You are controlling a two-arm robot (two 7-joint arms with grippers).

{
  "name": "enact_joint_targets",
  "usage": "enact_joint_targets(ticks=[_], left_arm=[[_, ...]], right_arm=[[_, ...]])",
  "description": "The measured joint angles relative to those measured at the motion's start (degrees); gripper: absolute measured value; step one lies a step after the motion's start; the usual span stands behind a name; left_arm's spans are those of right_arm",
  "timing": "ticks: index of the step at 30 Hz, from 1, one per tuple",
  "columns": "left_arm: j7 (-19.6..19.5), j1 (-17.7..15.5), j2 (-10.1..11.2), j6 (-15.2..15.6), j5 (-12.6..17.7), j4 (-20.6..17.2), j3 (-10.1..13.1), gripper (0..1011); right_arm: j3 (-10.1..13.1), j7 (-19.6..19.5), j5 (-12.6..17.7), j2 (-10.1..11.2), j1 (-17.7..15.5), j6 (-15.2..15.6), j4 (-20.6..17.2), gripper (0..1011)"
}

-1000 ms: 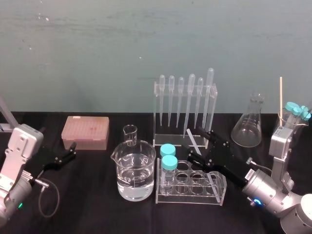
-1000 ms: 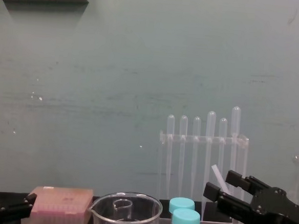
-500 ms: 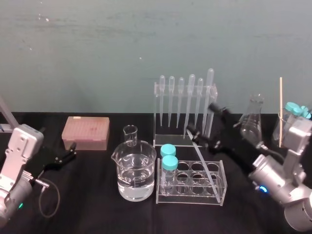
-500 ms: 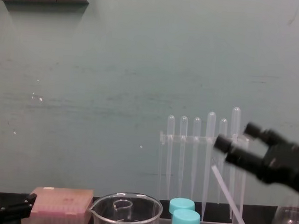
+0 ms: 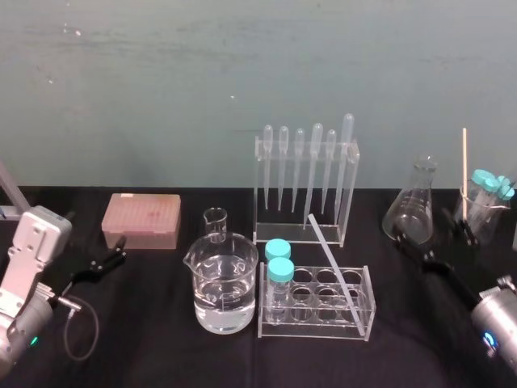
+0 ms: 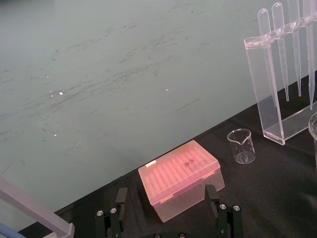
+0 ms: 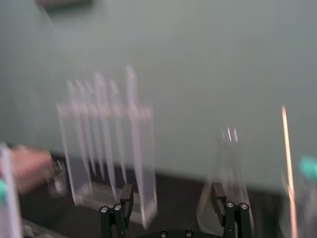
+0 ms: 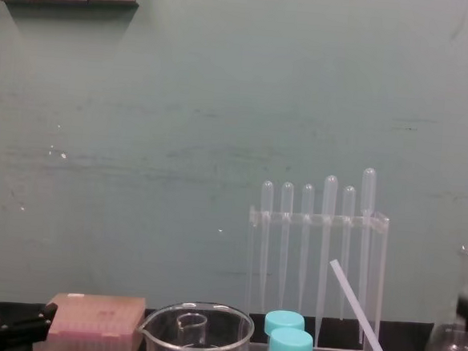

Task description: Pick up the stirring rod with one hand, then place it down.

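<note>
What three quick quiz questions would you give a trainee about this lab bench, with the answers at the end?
1. True or false: the right gripper is shut on the long, thin translucent-white stirring rod.
2. The stirring rod leans tilted across which item? A. the clear plastic test-tube rack B. the pink tip box C. the glass conical flask
3. Fill in: ___ teal-capped tubes stand in the rack.
Key: 1 false, its fingers are open and empty; 2 A; 3 two.
</note>
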Motion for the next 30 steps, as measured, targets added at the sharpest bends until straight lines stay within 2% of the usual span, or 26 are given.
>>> enact_joint_targets(ticks=[5, 30], left_arm=[[0.0, 0.0, 0.0, 0.0, 0.0, 0.0, 0.0, 1000], [0.0, 0.0, 0.0, 0.0, 0.0, 0.0, 0.0, 1000]], right_arm=[[-0.2, -1.3, -1.1, -0.1, -0.3, 6.5, 1.4, 1000], [-0.1, -1.3, -0.9, 0.0, -0.3, 5.3, 1.2, 1000]])
